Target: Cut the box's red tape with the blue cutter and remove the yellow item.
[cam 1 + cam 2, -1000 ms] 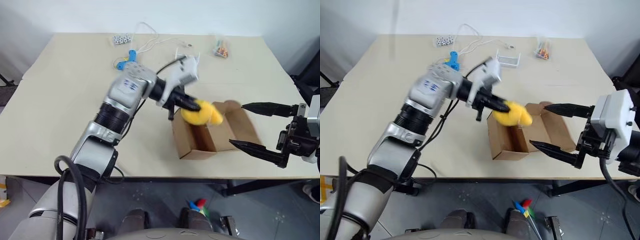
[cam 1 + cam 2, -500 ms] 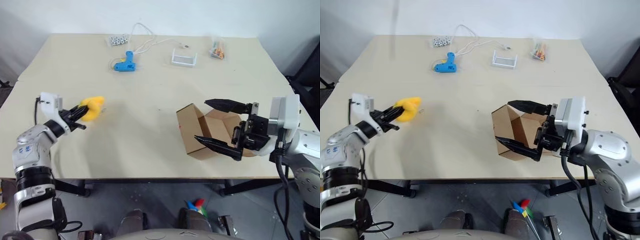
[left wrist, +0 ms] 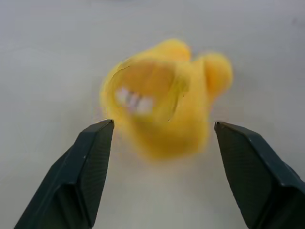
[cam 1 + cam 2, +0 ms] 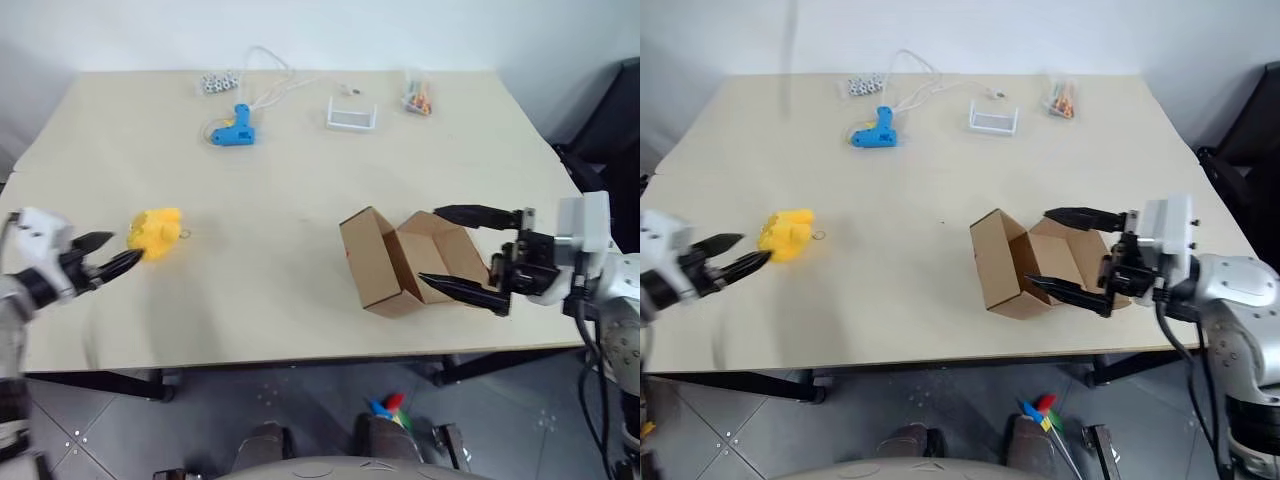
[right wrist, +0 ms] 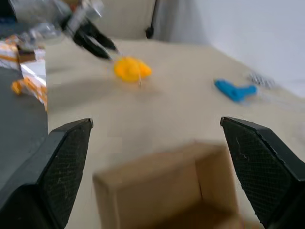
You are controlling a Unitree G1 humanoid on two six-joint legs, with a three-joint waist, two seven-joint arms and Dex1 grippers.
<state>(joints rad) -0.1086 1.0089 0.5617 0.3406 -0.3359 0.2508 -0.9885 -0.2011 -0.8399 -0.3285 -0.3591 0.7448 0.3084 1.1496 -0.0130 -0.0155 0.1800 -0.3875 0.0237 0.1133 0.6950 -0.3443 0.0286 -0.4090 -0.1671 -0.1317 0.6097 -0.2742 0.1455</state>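
The yellow item [image 4: 155,232] lies on the table near its left edge, a soft lumpy shape. My left gripper [image 4: 118,252] is open just left of it; in the left wrist view the yellow item [image 3: 162,109] sits just beyond the spread fingertips, touching neither. The box [image 4: 385,265] stands open on the right of the table, flaps spread. My right gripper [image 4: 430,245] is open, one finger above the box's open side and one in front of it, gripping nothing. The red tape and the blue cutter are out of view.
At the back of the table [image 4: 300,190] lie a light-blue glue gun [image 4: 232,130] with a white cord, a small white tray [image 4: 352,117], a bag of coloured bits [image 4: 417,95] and some small beads [image 4: 212,84]. Something coloured [image 4: 385,408] lies on the floor.
My left arm swung from the box to the table's left side with the yellow item, then opened and let it go onto the table. The right gripper stayed open by the box.
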